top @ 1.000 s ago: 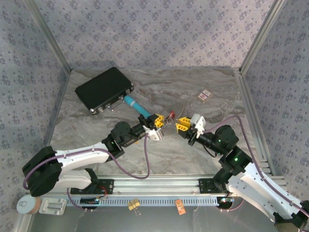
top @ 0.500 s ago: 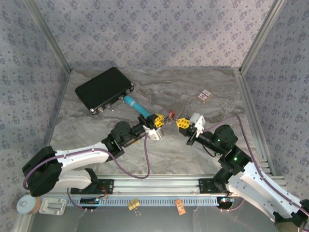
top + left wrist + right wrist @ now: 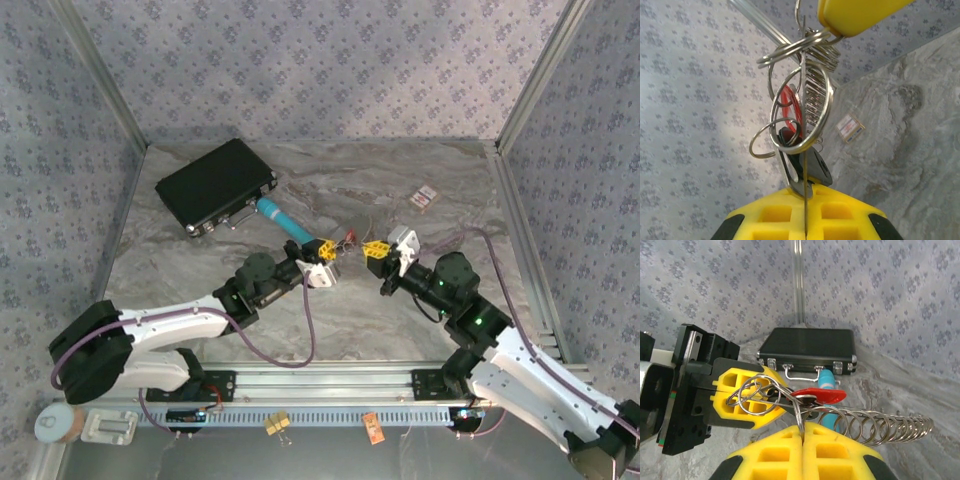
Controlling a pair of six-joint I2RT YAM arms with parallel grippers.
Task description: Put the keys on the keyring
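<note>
Near rail: binder clip (image 3: pixel 277 424) and orange tag (image 3: pixel 373 428).
Mid-table (image 3: pixel 370 320): left gripper (image 3: pixel 324 248) and right gripper (image 3: pixel 376 250) face each other, close together.
Left fingers (image 3: pixel 775 220) are pressed together on the keyring (image 3: pixel 802 148). Right fingers (image 3: pixel 835 452) are clamped on one of its loops.
Red key (image 3: pixel 817 396) sits among the rings, held between the grippers.
Beyond: teal tool (image 3: pixel 285 220), then black case (image 3: pixel 215 185).

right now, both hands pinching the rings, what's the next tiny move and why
Probably open the left hand to leave the keyring to the right hand: both that hand and the left hand are shut on it, face to face.
</note>
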